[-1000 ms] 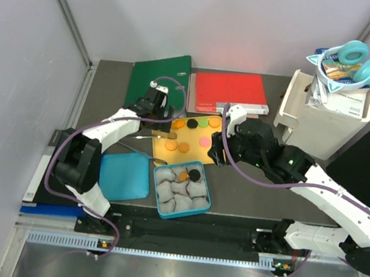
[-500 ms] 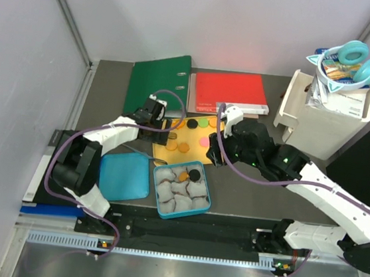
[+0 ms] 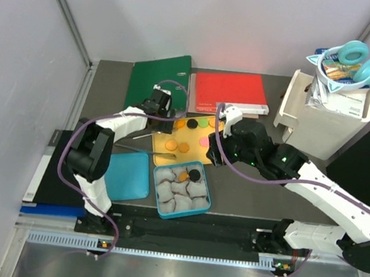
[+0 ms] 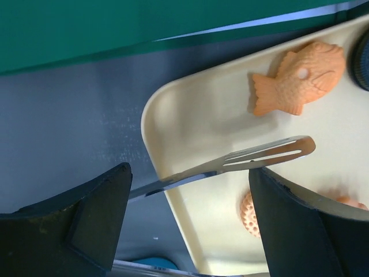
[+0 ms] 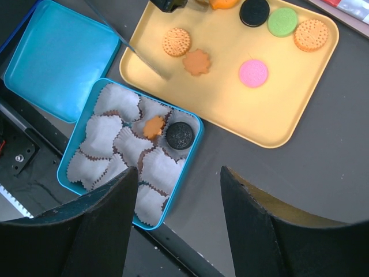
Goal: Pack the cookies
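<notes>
Most of the cookies (image 5: 253,73) lie flat and loose on a yellow tray (image 5: 277,109) at the middle of the dark worktop (image 5: 323,173), some close together. From the right wrist view they are small discs:
- a pink one;
- a green one (image 5: 282,21);
- a black sandwich cookie (image 5: 254,11);
- two orange rounds with a dotted waffle face (image 5: 176,41);
- a browner, flower-edged one (image 5: 198,62).

The left wrist view adds an orange fish-shaped cookie (image 4: 297,78) with an eye and a forked tail.

Two more cookies already sit in the blue tin (image 5: 76,131) at 6 o'clock from the tray. One is a small orange piece (image 5: 152,127) and the other a black sandwich cookie (image 5: 180,135) beside it. Both rest among white crinkled paper cups (image 5: 106,130). The tin's blue lid (image 5: 57,57) lies at 9 o'clock from the tin.

Metal tongs (image 4: 265,157) lie with a slotted tip on the tray's 9 o'clock end, between the fish and a bumpy orange round (image 4: 251,213).

The left gripper (image 4: 189,168) hangs over that tray corner. Its fingers are spread wide on either side of the tongs' blade and clasp nothing.

The right gripper (image 5: 179,173) hovers above the tin and tray, fingers parted and empty.

A green binder (image 3: 155,75) lies at 11 o'clock from the tray and a red book (image 3: 229,90) at 1 o'clock.
</notes>
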Robot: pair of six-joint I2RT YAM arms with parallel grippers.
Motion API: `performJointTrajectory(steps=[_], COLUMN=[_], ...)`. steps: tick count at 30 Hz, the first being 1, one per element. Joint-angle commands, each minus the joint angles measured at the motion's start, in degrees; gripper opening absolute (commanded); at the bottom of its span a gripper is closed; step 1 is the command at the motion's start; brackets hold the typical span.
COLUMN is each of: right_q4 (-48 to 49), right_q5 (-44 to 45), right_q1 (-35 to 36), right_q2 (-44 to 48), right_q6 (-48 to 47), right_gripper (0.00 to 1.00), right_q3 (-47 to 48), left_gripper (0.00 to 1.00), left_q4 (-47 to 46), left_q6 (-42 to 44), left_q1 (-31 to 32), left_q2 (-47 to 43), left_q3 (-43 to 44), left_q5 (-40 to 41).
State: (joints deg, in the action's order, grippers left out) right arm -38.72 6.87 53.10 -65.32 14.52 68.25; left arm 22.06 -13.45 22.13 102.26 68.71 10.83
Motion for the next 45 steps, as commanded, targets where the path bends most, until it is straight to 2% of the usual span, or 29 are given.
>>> performJointTrajectory(steps=[1,6,11,17,21,30,35,43,45], right_q4=[0.66,0.57,0.75,1.80,2.24,2.42,1.98,1.89,1.89], right_q5=[1.04,0.51,-0.28,-1.51,-1.78,-1.78,-1.78,-2.57,-2.74], right_q1=[-0.81,-1.51,-2.21,-2.39,-2.39,-2.65,-2.92,-3.09,-3.00], right_q2=[0.72,0.63,-0.25,-1.39,-2.09,-2.97,-3.32,-3.94,-4.03], right_q6=[-0.90,-1.69,-2.48,-2.22,-2.31,-2.22,-2.13,-1.78,-1.78], right_gripper=[0.59,0.59,0.59,0.59,0.59,0.59,0.59,0.59,0.59], right_q3=[0.04,0.04,0.48,0.48,0.66,1.19,1.80,2.06,2.15], left_gripper=[0.86,0.84,0.63,0.54,0.43,0.37,0.28,0.12,0.14], left_q4=[-1.94,-2.46,-1.76,-2.38,-1.50,-0.97,0.61,0.87,1.57], left_q6=[-0.52,-0.78,-1.75,-1.93,-1.58,-1.31,-1.31,-1.14,-1.40], left_q1=[-0.68,-2.09,-4.55,-6.48,-7.27,-10.17,-10.35,-10.61,-11.05], left_q2=[2.33,3.74,3.83,-0.12,-1.62,-5.66,-7.42,-12.52,-13.57], left_q3=[1.26,0.73,0.20,-1.73,-1.73,-0.51,1.08,-1.38,-1.99], left_q5=[0.86,0.77,-0.46,-0.37,-0.28,-0.02,-0.46,1.82,2.70])
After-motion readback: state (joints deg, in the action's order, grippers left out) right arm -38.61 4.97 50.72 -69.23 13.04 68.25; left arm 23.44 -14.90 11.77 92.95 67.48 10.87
